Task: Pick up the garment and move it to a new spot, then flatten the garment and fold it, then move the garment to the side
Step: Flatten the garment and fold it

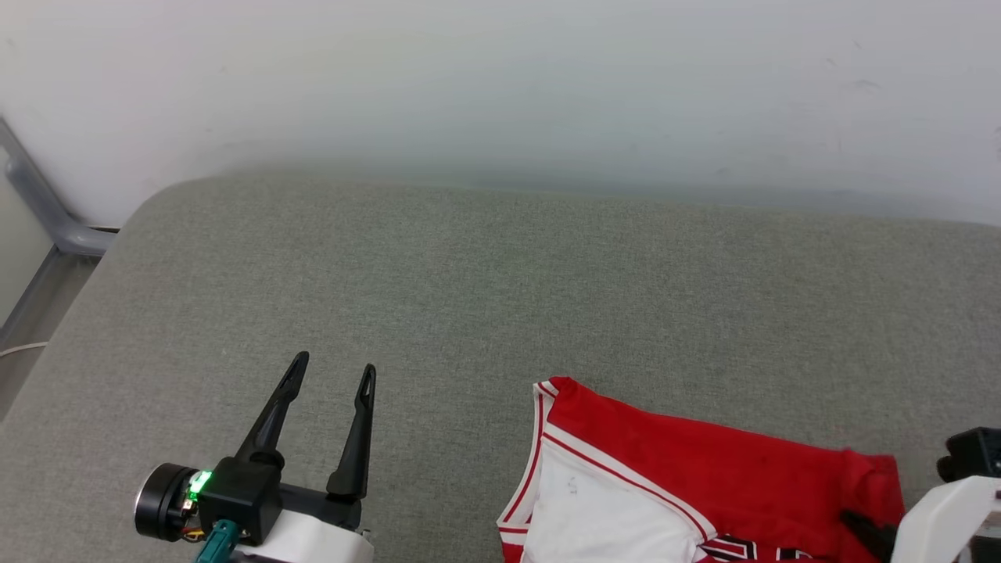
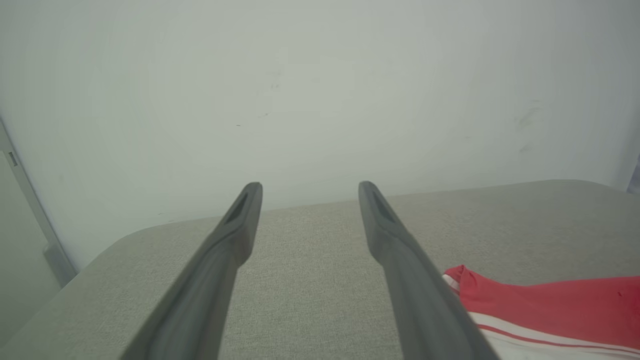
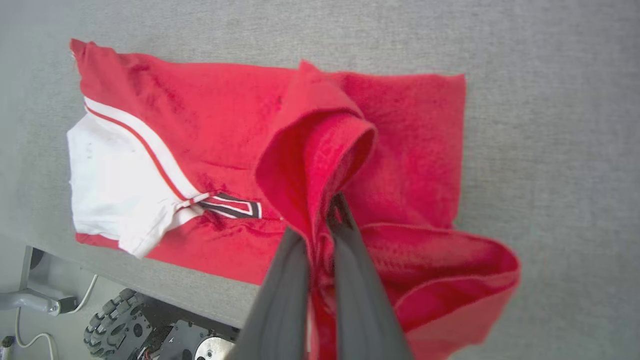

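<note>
The right fingers (image 3: 355, 280) are clamped on a raised red fold of the garment (image 3: 200, 120), which lies at the near edge of the counter (image 1: 500, 274). The left fingers (image 1: 356, 446) stand apart, empty. You are likely mid-fold: carry the fold across, then lay it flat.

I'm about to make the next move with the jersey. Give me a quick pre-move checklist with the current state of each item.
1. Right end effector shut on a fold of the garment: ok.
2. Left end effector open and apart from the garment: ok.
3. Garment lying flat: not ok; cloth bunches up around the held fold.
4. Free room on the grey surface beyond the garment: ok.
5. Garment wholly on the surface: cannot tell; its near edge lies close to the brink, partly hidden by the fingers.
</note>
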Controlling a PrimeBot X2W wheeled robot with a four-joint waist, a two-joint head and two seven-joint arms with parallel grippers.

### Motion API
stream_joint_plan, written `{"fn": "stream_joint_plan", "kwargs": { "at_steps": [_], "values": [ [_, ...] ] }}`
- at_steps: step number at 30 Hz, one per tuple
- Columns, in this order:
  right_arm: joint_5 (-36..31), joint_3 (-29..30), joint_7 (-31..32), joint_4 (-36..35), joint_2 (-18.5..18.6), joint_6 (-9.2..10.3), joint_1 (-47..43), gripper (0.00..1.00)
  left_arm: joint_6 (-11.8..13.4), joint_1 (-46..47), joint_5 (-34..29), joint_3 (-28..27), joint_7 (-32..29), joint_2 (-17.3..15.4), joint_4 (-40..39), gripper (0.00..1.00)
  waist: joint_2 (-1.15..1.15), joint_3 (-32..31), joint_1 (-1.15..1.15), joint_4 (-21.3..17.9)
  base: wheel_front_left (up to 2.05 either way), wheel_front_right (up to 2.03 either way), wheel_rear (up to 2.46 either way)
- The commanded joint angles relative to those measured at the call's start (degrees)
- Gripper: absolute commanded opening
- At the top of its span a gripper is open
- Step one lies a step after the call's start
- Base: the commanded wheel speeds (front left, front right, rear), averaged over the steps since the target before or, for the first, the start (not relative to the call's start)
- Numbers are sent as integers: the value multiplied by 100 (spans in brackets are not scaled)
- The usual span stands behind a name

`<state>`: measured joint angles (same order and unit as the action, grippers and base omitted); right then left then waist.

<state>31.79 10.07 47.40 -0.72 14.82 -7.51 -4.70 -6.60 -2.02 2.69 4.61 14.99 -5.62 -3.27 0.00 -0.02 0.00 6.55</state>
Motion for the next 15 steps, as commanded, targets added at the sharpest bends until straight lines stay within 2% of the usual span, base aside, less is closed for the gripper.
{"fn": "stream_joint_plan", "kwargs": {
  "at_steps": [1, 8, 12, 15],
  "values": [
    [45, -71, 67, -198, -193, 5, -106, 0, -17, -68, 6, -35, 26, 21, 1, 100, 0, -15, 0, 19, 0, 0, 0],
    [183, -416, 120, -652, -1015, 5, -214, 0, -36, -95, -16, -100, 26, 56, 31, 100, 0, -68, 0, 103, 0, 0, 0],
    [292, -724, -88, -531, -1179, 5, -157, 0, -51, -74, -40, -138, 26, 53, 24, 100, 0, -77, 0, 153, 0, 0, 0],
    [640, -975, -421, -338, -1199, 5, -50, 0, -54, -67, -42, -192, 26, 43, 17, 100, 0, -77, 0, 189, 0, 0, 0]
  ]
}}
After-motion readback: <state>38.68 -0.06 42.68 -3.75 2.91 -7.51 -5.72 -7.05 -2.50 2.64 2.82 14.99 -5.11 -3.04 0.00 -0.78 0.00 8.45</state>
